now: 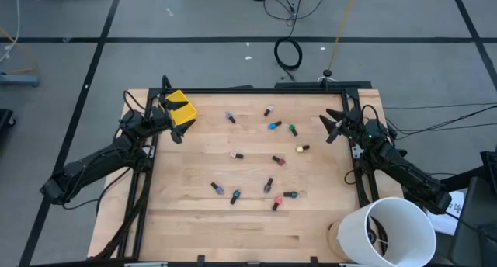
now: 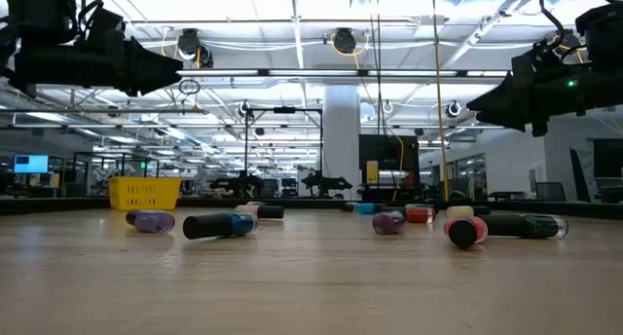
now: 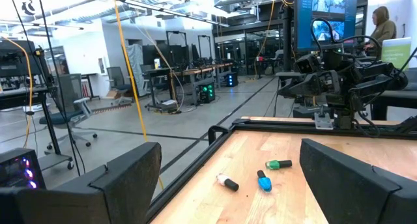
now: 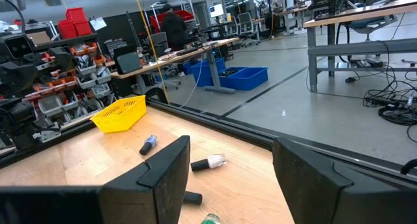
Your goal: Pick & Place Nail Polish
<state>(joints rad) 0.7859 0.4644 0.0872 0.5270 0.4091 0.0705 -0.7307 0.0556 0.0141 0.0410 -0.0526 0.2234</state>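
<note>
Several tiny nail polish bottles (image 1: pixel 264 162) lie on their sides, scattered over the middle of the wooden table; they also show in the low view (image 2: pixel 219 225). A small yellow bin (image 1: pixel 179 110) stands at the far left. My left gripper (image 1: pixel 177 127) hovers open just near of the bin, above the table. My right gripper (image 1: pixel 330 127) hovers open at the far right, right of a green bottle (image 1: pixel 293 130) and a pale bottle (image 1: pixel 302 149). Neither holds anything.
A black frame (image 1: pixel 248 89) rims the table's far edge and sides. A white bucket (image 1: pixel 384 232) stands at the near right corner. People show in the room beyond the table (image 4: pixel 172 21).
</note>
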